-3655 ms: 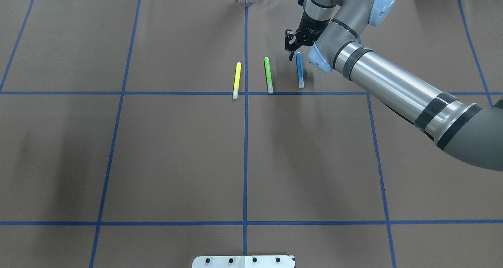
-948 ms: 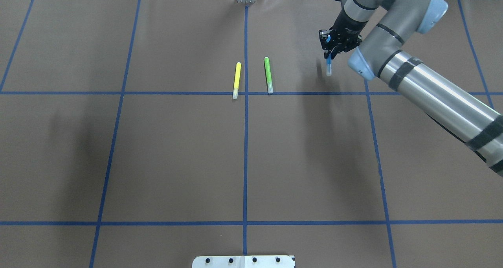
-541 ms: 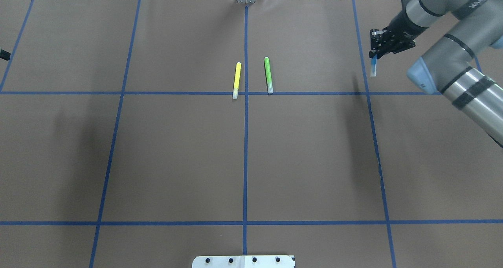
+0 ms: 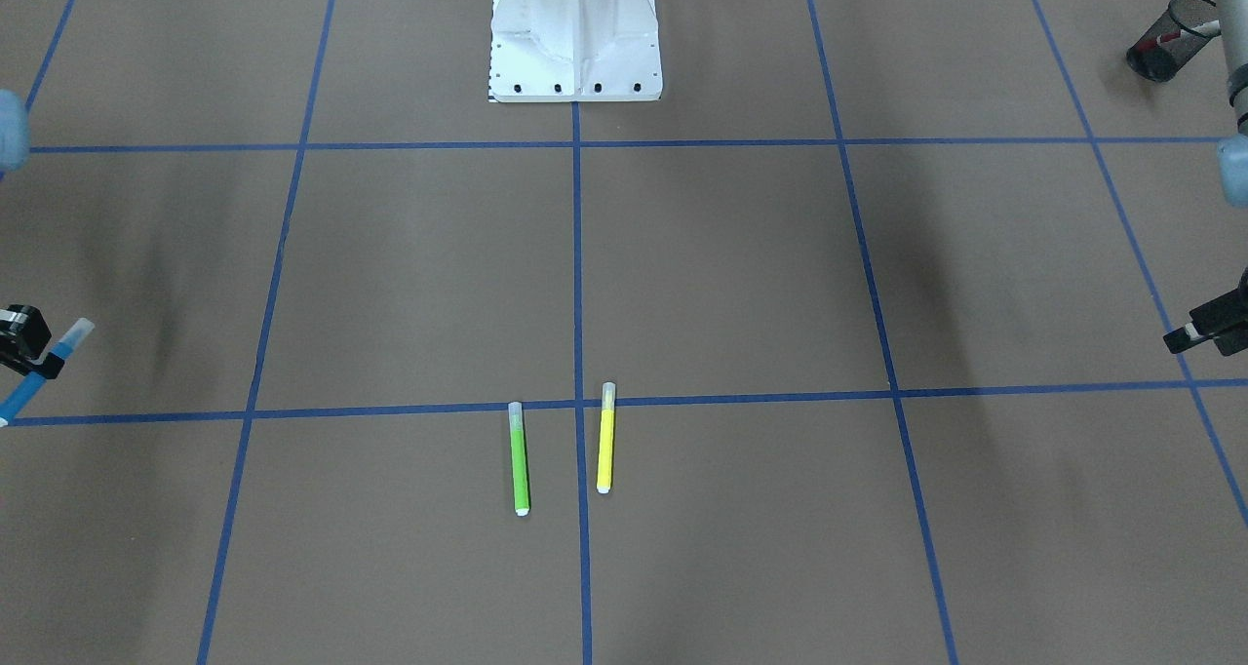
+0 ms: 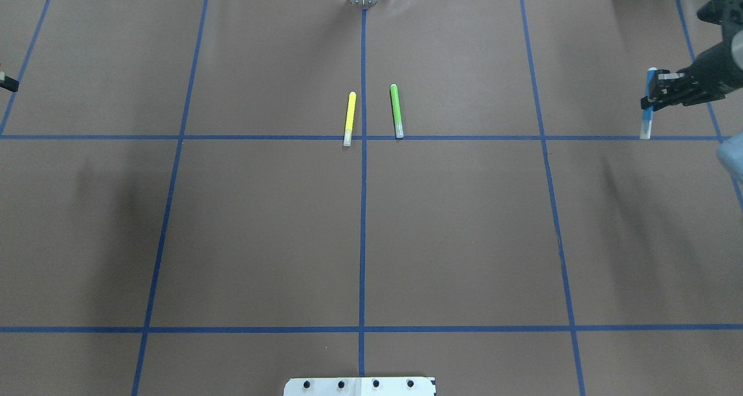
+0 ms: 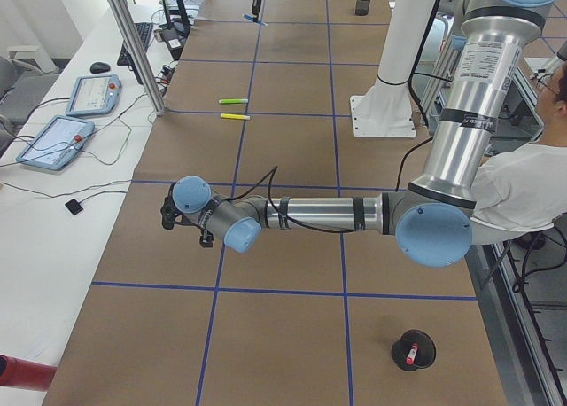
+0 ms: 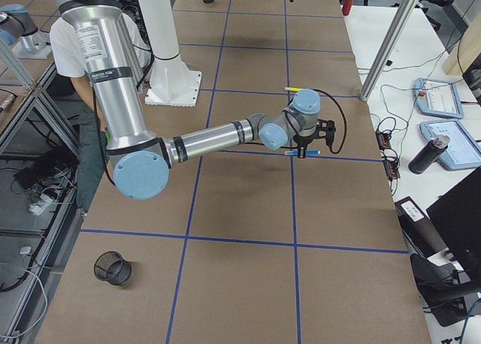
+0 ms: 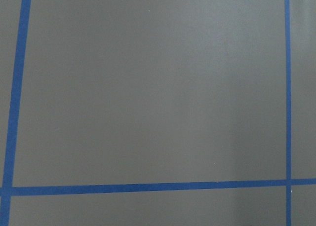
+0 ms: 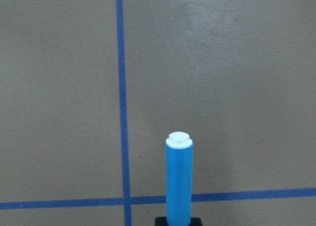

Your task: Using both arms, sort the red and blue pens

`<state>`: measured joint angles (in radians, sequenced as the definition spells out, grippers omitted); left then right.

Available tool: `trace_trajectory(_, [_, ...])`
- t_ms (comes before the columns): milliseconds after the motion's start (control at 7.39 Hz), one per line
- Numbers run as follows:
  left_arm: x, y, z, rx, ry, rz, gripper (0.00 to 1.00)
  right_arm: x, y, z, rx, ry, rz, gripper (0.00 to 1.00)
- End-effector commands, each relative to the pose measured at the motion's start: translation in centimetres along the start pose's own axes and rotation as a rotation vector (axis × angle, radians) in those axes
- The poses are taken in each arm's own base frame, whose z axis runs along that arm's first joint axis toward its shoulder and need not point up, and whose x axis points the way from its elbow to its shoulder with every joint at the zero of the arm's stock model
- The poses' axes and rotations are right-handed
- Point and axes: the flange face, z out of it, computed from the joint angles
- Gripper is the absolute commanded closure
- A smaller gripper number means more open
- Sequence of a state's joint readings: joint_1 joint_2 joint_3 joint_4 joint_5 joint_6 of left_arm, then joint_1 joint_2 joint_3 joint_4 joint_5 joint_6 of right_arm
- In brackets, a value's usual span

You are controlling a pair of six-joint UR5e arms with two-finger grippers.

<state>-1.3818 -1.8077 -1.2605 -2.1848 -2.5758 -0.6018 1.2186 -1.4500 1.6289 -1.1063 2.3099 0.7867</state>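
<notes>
The blue pen [image 5: 645, 123] hangs tilted above the brown mat near its right edge, and my right gripper [image 5: 652, 92] is shut on its upper part. The right wrist view looks along its blue barrel [image 9: 179, 181] to the white end. In the front-facing view the same pen [image 4: 44, 371] shows at the left edge. The red pen [image 4: 1183, 32] stands in a black mesh cup [image 4: 1160, 43] on my left side. My left gripper [image 4: 1197, 330] hovers well up at the mat's left edge. Its jaws are too small to read.
A green highlighter [image 5: 396, 110] and a yellow highlighter [image 5: 349, 119] lie side by side at the mat's far middle. A second black mesh cup [image 7: 113, 267] stands on my right side. A person [image 6: 523, 189] sits behind the robot base [image 4: 575, 36].
My right gripper lifted the blue pen from beside the green highlighter and carried it right to the mat's right edge. The left gripper's tip has appeared at the left edge.
</notes>
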Motion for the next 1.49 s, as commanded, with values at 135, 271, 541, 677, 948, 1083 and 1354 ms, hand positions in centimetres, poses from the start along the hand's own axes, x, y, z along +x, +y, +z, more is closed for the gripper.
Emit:
trace_trajectory(135, [0.4, -0.3, 0.8, -0.013, -0.002, 0.002, 0.08, 13.4, 4.5, -5.8, 0.037, -0.05, -0.025, 1.0])
trace_trajectory(271, [0.6, -0.4, 0.9, -0.014, -0.002, 0.003, 0.08, 17.0, 7.2, -8.2, 0.055, -0.081, -0.002, 1.0])
trace_trajectory(541, [2.3, -0.5, 2.5, -0.038, 0.001, 0.0, 0.08, 22.5, 17.0, -9.6, 0.14, -0.105, -0.066, 1.0])
trace_trajectory(677, [2.4, -0.5, 2.6, -0.04, 0.001, 0.0, 0.08, 24.2, 21.3, -11.1, 0.184, -0.104, -0.059, 1.0])
trace_trajectory(948, [2.6, -0.7, 2.7, -0.039, 0.001, 0.002, 0.08, 26.8, 29.6, -12.4, 0.252, -0.112, -0.082, 1.0])
trace_trajectory(1083, [2.6, -0.7, 2.7, -0.04, 0.002, 0.002, 0.08, 28.1, 33.7, -12.8, 0.274, -0.106, -0.074, 1.0])
trace_trajectory(1354, [2.7, -0.7, 2.6, -0.039, 0.003, 0.003, 0.08, 30.7, 42.2, -13.4, 0.349, -0.079, -0.005, 1.0])
